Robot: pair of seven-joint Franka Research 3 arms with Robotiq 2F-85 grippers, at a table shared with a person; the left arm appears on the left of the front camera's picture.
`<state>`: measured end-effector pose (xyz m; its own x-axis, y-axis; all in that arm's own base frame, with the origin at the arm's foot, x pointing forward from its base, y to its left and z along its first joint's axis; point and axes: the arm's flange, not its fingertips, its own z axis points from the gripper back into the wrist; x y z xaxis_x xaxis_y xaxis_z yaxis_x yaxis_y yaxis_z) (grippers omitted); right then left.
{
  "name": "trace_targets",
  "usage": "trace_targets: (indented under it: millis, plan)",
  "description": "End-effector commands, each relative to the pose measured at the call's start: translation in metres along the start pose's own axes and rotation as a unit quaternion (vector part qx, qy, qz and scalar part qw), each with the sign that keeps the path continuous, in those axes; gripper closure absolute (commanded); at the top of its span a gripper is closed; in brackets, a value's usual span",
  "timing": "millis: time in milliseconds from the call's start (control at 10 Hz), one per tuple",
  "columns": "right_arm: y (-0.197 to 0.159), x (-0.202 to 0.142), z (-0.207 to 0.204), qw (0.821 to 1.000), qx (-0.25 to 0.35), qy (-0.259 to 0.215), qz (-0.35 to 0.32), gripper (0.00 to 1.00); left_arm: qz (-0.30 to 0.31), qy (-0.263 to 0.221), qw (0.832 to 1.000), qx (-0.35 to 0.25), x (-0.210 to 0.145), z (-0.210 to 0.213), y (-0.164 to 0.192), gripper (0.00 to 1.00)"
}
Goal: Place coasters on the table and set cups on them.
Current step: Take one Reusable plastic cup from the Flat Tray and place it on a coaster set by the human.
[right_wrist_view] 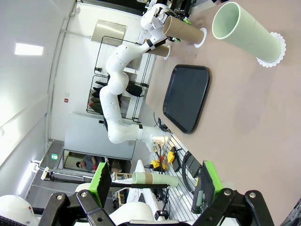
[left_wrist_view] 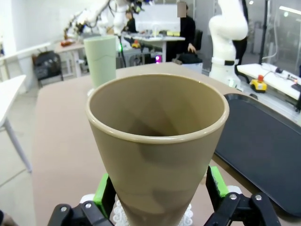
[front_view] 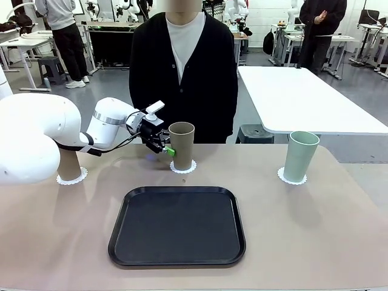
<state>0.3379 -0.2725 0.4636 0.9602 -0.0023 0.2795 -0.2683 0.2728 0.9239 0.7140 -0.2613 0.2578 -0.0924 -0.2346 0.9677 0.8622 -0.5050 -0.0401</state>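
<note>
Left arm: reaches in from frame left toward centre.
Left gripper (front_view: 168, 147): horizontal, jaws parted, no squeeze visible.
Right gripper (right_wrist_view: 153, 186): jaws wide apart, empty.

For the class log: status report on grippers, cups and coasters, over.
Left gripper open around middle tan cup on its coaster. Right gripper open, empty. Nothing blocking.

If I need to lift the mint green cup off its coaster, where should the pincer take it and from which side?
Take the mint green cup by its wall around mid-height, coming in level from the robot's side. It stands upright on its coaster and tapers toward the base, so a side pinch should hold. The black tray lies well apart, so that approach looks free.
</note>
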Motion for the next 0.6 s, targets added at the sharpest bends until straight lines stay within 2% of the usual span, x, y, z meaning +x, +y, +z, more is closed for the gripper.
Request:
trace_targets:
  millis: [0,300,500]
  plan:
    - [0.0001,-0.0003,0.0007,1.000,0.001,-0.001,-0.002,0.00,0.009,0.045,0.999,-0.005,0.0076,0.0049,0.0081,0.00]
    - [0.0001,-0.0003,0.0007,1.000,0.001,-0.001,-0.002,0.00,0.011,0.078,0.997,-0.002,0.0116,0.0065,0.0060,0.00]
    - [0.0001,-0.0003,0.0007,1.000,0.001,-0.001,-0.002,0.00,0.013,0.080,0.997,-0.001,0.0129,0.0055,0.0060,0.00]
